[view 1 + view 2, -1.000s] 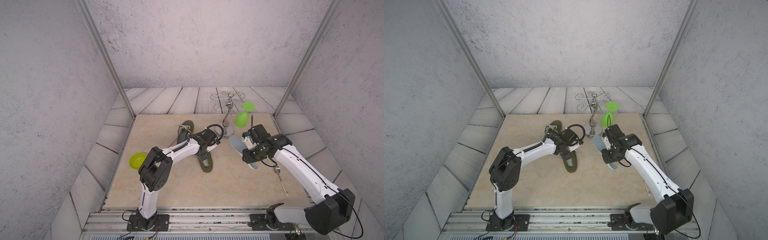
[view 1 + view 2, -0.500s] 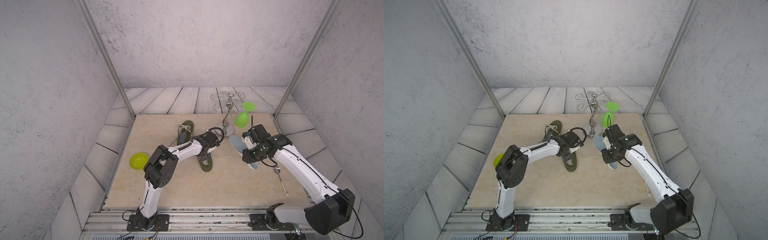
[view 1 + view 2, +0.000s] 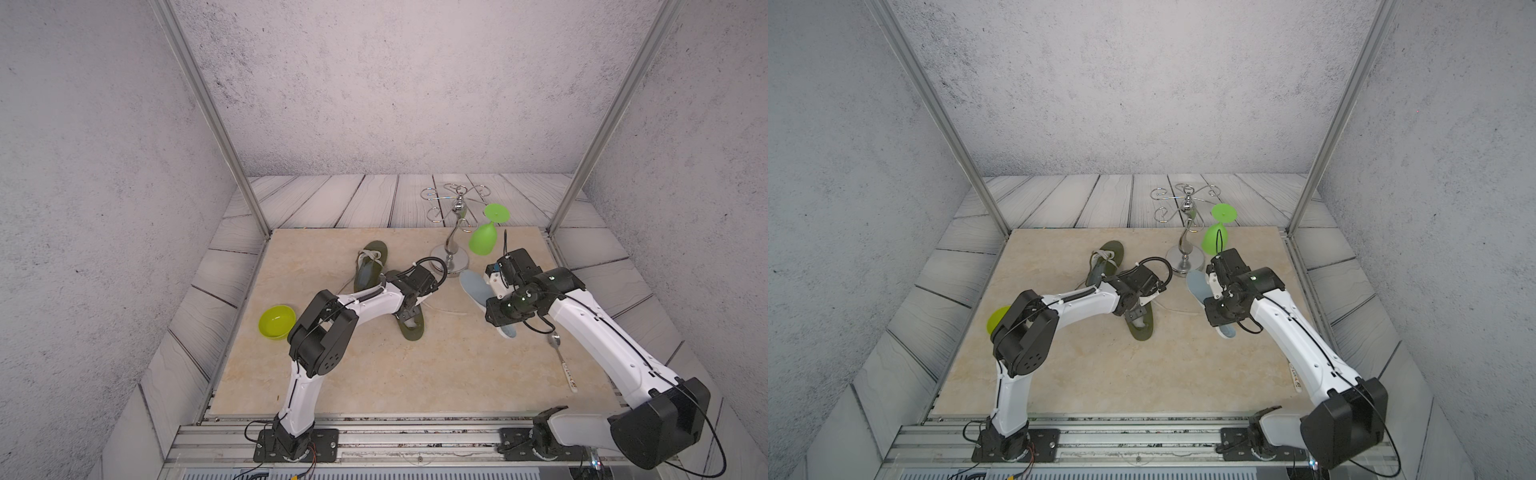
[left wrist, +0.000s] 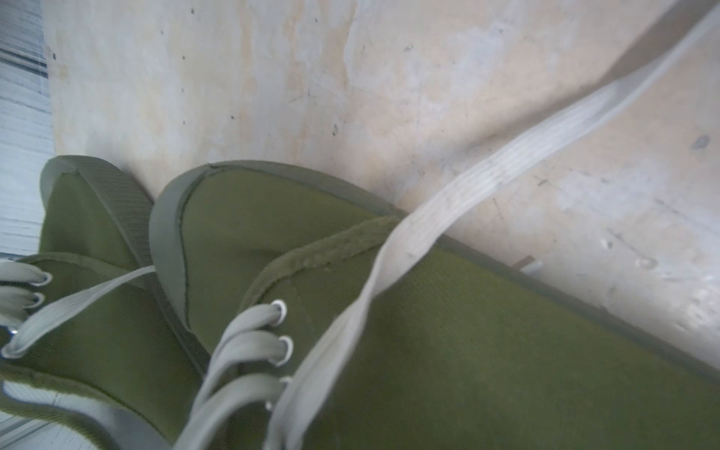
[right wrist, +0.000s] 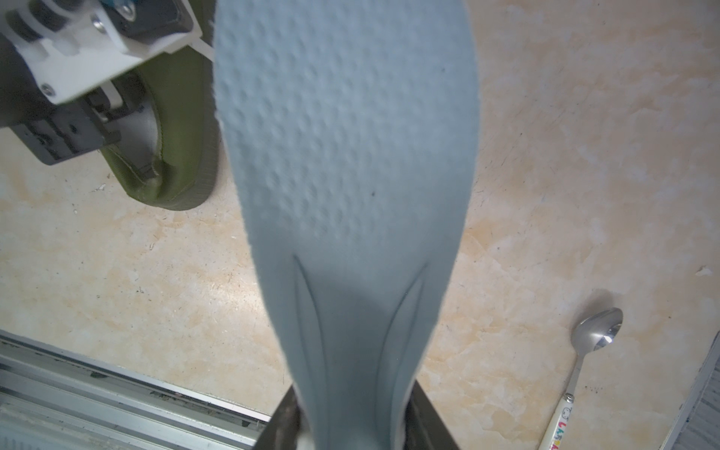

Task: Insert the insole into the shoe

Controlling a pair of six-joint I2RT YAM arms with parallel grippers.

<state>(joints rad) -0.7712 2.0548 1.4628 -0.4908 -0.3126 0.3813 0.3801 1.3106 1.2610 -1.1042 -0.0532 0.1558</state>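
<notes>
An olive-green shoe [image 3: 411,326] lies on the beige mat in both top views, toe toward the back. My left gripper [image 3: 409,309] reaches down onto its opening. In the right wrist view its fingers [image 5: 105,113] sit at the collar, so it looks shut on the shoe [image 5: 183,128]. The left wrist view shows the shoe's canvas toe [image 4: 467,331] and pale laces [image 4: 506,156], but no jaws. My right gripper [image 5: 352,428] is shut on the narrow end of a pale blue insole [image 5: 346,156]. The insole [image 3: 471,284] hangs right of the shoe, apart from it.
A second olive shoe [image 3: 370,266] lies behind the first. A chrome glass rack [image 3: 451,257] with a green plastic glass [image 3: 483,240] stands at the back. A spoon [image 3: 561,357] lies at the right, a green bowl [image 3: 277,321] at the left.
My left arm's elbow has swung slightly to the right while its gripper stayed on the shoe. The right arm and the insole have not moved.
</notes>
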